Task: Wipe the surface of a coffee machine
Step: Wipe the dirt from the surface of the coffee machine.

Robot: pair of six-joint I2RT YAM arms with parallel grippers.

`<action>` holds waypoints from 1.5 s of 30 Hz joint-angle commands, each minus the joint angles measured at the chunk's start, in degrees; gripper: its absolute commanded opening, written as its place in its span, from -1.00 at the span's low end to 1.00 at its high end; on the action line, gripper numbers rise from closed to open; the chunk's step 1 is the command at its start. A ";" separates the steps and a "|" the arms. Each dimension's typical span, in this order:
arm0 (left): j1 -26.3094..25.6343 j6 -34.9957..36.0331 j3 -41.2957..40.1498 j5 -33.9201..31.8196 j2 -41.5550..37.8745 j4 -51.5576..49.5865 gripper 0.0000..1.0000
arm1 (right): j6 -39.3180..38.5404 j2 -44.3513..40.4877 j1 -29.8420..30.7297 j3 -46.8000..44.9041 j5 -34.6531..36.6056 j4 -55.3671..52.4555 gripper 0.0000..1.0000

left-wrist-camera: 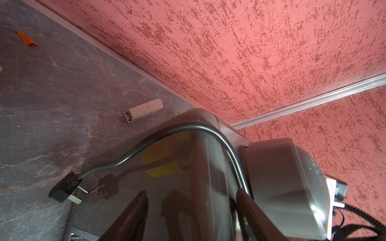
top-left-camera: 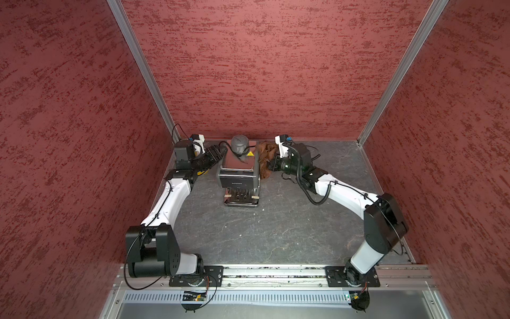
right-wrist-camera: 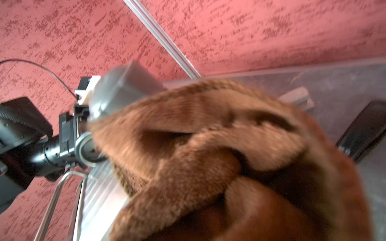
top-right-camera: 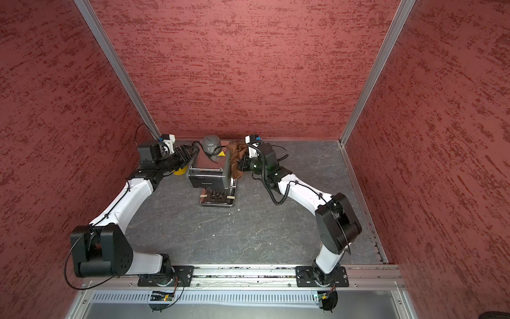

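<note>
Coffee machine [top-left-camera: 238,172] centred — right gripper [top-left-camera: 271,165] clamps brown cloth [top-left-camera: 265,154] against its side; left gripper [top-left-camera: 218,153], jaws apart, touches the opposite side.

Your desk [top-left-camera: 276,234]: dark grey, marbled with pale veins, red walls on three sides. The coffee machine [top-left-camera: 238,168] stands on it near the back wall. A yellow bucket [top-right-camera: 180,170] sits just beside the machine's left side, mostly hidden by the arm. You'll see a black plug [left-wrist-camera: 64,188] flat on the desk close to the machine's glossy panel. A beige piece [left-wrist-camera: 143,110] lies further from the machine, near the wall foot. An orange scrap [left-wrist-camera: 26,38] is well apart, and white specks [top-left-camera: 240,235] lie in front.
</note>
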 commanded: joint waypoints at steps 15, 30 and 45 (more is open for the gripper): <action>-0.87 0.04 -0.39 -1.25 1.68 -1.51 0.34 | 11.35 -0.20 -0.56 -12.17 4.88 17.26 -1.00; -0.96 0.71 -0.88 -1.04 2.44 -1.42 0.34 | 14.16 9.71 -0.73 -14.05 1.85 29.65 -1.00; -1.40 0.28 -1.49 -0.90 1.30 -1.30 0.34 | 15.60 20.15 -1.44 -9.95 -4.60 31.31 -1.00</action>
